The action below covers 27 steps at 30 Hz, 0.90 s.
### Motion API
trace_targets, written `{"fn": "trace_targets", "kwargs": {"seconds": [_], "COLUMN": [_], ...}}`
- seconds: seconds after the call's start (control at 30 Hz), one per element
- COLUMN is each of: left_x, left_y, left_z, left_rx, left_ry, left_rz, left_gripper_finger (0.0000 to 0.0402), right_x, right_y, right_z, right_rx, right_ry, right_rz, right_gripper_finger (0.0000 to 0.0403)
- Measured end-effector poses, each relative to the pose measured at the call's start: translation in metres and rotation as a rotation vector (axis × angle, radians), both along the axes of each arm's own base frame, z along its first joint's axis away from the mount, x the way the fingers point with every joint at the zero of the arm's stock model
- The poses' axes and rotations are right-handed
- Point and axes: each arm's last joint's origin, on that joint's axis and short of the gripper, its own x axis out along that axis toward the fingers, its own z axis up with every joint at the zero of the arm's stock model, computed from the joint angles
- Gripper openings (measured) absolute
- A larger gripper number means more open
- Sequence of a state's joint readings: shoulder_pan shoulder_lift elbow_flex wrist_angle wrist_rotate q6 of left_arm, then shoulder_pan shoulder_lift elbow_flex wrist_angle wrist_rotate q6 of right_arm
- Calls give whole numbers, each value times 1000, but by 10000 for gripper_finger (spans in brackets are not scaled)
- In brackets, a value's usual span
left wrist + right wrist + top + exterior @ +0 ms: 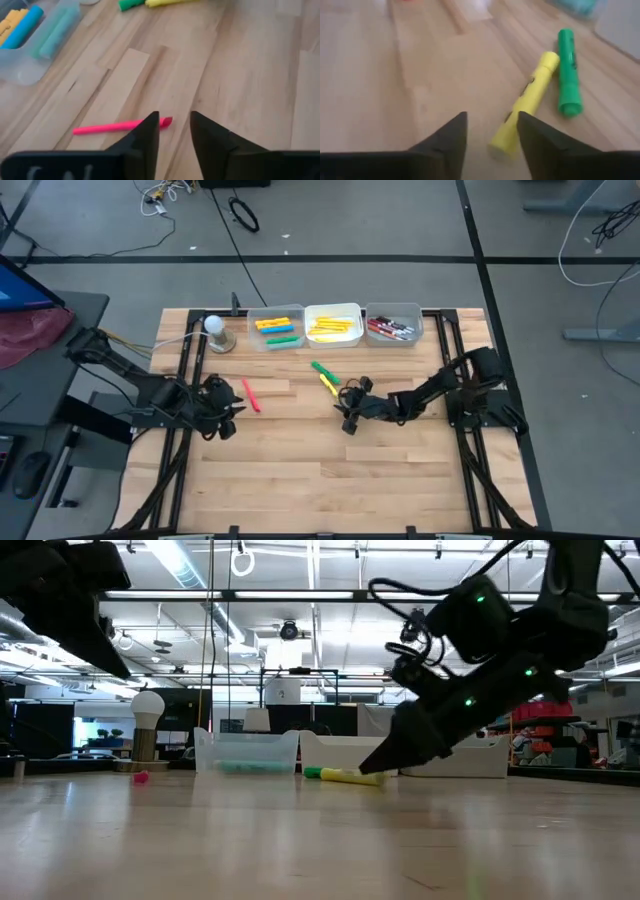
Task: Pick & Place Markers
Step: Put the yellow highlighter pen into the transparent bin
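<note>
Right wrist view alone shows right hand (491, 131) narrowly parted, empty, yellow marker (526, 103) and green marker (568, 72) just ahead. Left hand (174, 127) narrow, empty, pink marker (120, 126) beside fingertip. Three bins (335, 311) beyond hold markers.

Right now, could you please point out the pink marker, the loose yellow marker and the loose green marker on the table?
pink marker (107, 127): left wrist view, middle of its barrel.
yellow marker (527, 100): right wrist view, middle of its barrel.
green marker (568, 75): right wrist view, middle of its barrel.
</note>
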<state>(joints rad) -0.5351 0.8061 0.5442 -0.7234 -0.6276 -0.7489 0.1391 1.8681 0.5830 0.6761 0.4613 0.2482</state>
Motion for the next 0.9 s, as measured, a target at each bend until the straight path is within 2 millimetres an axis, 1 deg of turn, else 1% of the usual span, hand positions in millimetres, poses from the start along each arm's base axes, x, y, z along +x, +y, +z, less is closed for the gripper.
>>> {"fn": "trace_targets", "kwargs": {"seconds": [0.03, 0.1, 0.17, 0.23, 0.3, 0.37, 0.5, 0.53, 0.7, 0.83, 0.9], "left_x": [1, 3, 5, 7, 11, 17, 35, 40, 64, 83, 91], "left_y": [0, -1, -1, -2, -3, -4, -7, -8, -6, -1, 2], "left_z": [0, 1, 2, 3, 6, 7, 10, 9, 2, -12, -20], "left_rx": [2, 5, 10, 38, 71, 125, 222, 247, 330, 299, 289], "left_ry": [-8, -25, -51, -77, -119, -143, -185, -189, -167, -110, -88], "left_rz": [4, 12, 24, 30, 31, 19, -32, -46, -106, -193, -224], "left_gripper_finger": [126, 145, 161, 171, 175, 176, 177, 177, 177, 179, 188], "right_x": [3, 8, 12, 13, 14, 14, 15, 16, 18, 29, 36], "right_y": [-1, -3, -4, -5, -5, -5, -4, -4, -3, 2, 6], "right_z": [-3, -11, -13, -16, -18, -19, -18, -17, -14, -6, 0], "right_rx": [-6, -17, -32, -28, -24, -18, 5, 6, 29, 60, 51], "right_ry": [11, 36, 50, 57, 56, 59, 38, 30, -10, -41, -60], "right_rz": [-15, -55, -83, -88, -88, -80, -51, -49, -15, 68, 127], "right_gripper_finger": [192, 207, 207, 194, 170, 138, 61, 50, 49, 49, 51]}}
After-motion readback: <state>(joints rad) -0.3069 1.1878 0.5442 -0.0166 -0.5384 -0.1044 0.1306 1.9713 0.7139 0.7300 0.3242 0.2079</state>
